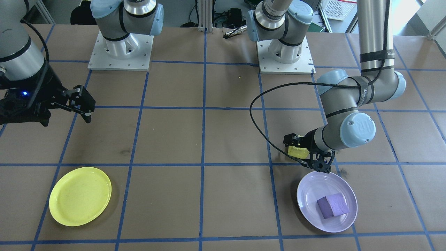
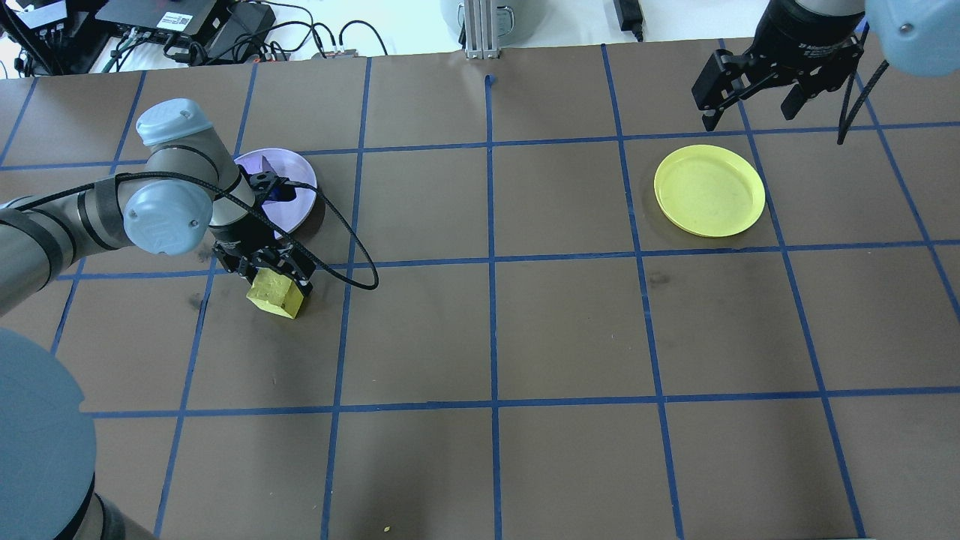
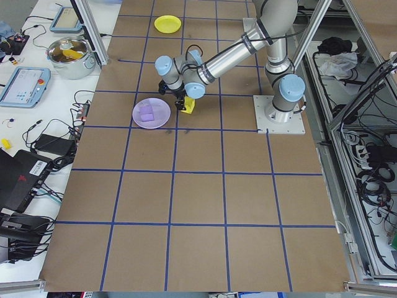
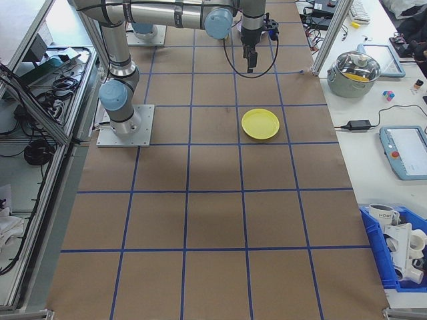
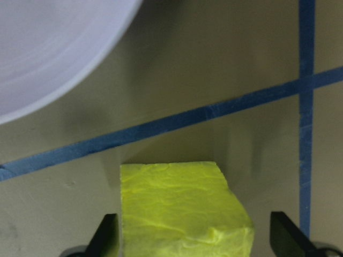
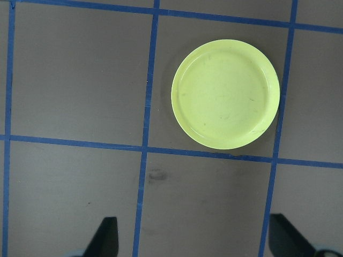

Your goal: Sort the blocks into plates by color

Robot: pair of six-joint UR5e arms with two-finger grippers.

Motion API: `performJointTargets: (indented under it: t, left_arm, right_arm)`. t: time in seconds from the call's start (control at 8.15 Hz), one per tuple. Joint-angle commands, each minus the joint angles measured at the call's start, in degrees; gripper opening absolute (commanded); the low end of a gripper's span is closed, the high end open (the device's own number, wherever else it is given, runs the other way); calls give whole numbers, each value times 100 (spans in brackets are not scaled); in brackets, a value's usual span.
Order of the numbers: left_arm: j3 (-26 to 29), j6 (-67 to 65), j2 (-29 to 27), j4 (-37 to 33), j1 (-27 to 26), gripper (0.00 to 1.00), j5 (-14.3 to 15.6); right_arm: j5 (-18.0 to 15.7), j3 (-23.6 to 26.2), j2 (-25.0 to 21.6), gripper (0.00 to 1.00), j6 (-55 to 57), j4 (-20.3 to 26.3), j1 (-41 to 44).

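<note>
Left gripper (image 2: 274,279) astride yellow block (image 2: 276,295)

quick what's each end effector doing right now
Left end effector: open, its fingers on either side of the yellow block, with gaps showing.
Right end effector: open, holding nothing, above the table near the yellow plate.
</note>
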Motion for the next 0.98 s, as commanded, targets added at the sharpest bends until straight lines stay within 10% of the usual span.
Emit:
performJointTargets:
  t: [0.0,0.12,0.25,0.37,0.86]
  left_arm:
    - [-213,405,3,151,0,96,15]
    - [-213,468,21,152,0,71,15]
    - [-204,617,30,152,17,16,50]
    - [-204,957,30,161,26,0,137]
    - [5,-496,749,-252,-585,0,-185]
  right_arm:
    - [3,8,0,100,-4,0,0]
    - [3,0,0,100,4,0,0]
    - [-6,0,0,100,5,0,0]
    - [2,0,0,100,-4,0,0]
    - [-7,8,-8,100,13,0,0]
